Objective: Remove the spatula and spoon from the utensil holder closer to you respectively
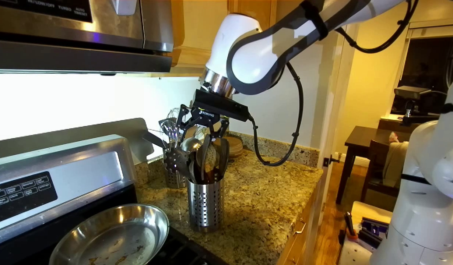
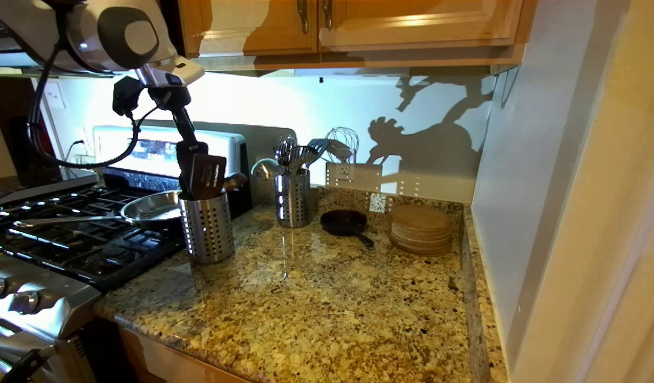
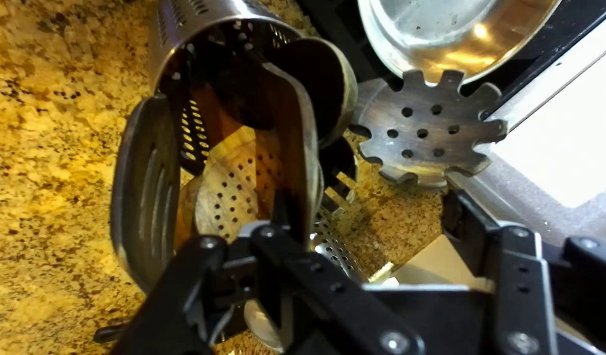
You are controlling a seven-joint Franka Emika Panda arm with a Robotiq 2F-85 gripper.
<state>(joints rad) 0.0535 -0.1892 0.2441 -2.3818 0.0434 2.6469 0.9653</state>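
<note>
We see our fingers apart above the utensil holder, in which the spatula stands just beside them, so we judge both removals undone, though we cannot single out the spoon.

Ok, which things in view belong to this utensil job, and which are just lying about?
For the job:
slotted dark spatula
what may be the spoon, dark with a rounded head
utensil holder they stand in
end effector, open

Just lying about:
steel pan
other holder with its metal utensils
small dark skillet
stack of round brown discs
</note>
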